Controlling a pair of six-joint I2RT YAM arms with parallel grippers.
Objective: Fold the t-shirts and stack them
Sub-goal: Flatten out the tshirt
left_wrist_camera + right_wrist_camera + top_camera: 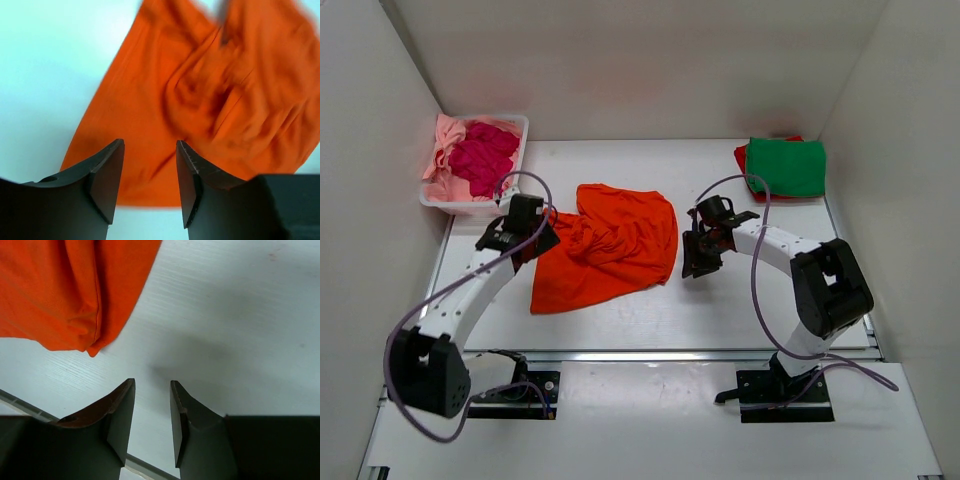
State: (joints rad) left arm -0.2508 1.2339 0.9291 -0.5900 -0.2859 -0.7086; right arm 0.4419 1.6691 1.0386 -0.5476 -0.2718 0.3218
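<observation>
Midway across the tabletop the orange t-shirt lies rumpled, so both arms flank it, probably to spread it flat. The left pincer hovers half-open over its edge, gripping nothing. The right pincer, slightly parted and empty, hangs above bare surface beside the hem. A folded green t-shirt waits far right.

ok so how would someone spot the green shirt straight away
Look to the far right corner of the table. The green shirt lies there folded flat on a red shirt. It is the only green thing, and neat, unlike the crumpled orange shirt mid-table.
</observation>
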